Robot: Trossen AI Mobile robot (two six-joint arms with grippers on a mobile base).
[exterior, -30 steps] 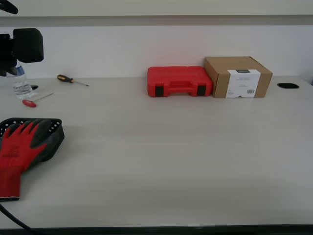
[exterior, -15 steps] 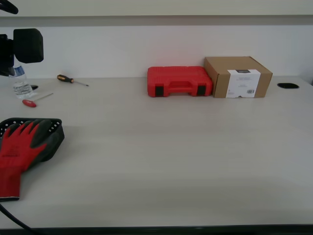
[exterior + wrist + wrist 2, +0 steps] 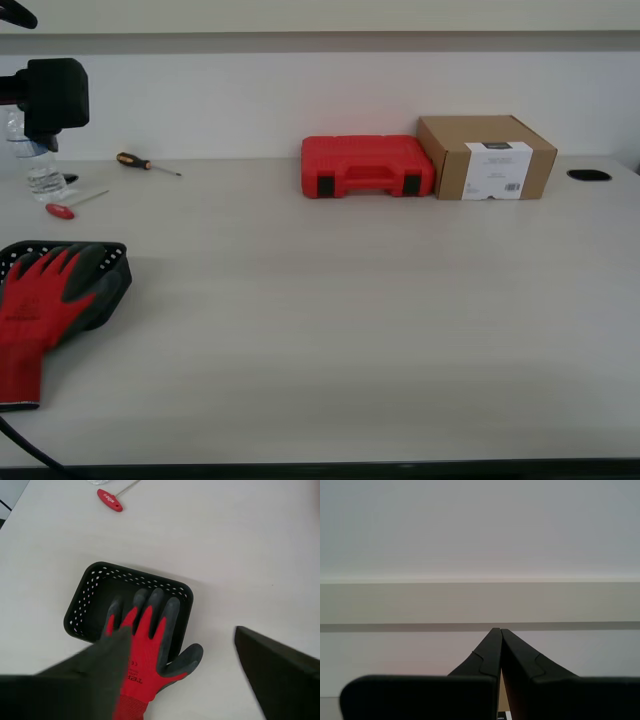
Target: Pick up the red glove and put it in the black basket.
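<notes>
The red glove (image 3: 145,645) is seen lying palm-down across the black basket (image 3: 85,597), near the edge of the desk (image 3: 350,320) at the exterior view's left. Its dark coated fingers rest inside the basket, while the thumb, the palm's lower part and the cuff hang over the rim onto the desk. The task is judged only partly done, since the glove is draped rather than contained.

The first end effector (image 3: 182,675) is held above the glove with its jaws wide apart and nothing between them. The second end effector (image 3: 500,650) is pointed at a blank wall, its fingers pressed together on nothing.

The glove is judged light, soft and floppy; the knit would bunch under a pinch, and the coated palm should offer good friction. A hold at the cuff or lower palm seems best, so that the overhanging part could be lifted and folded inward.
</notes>
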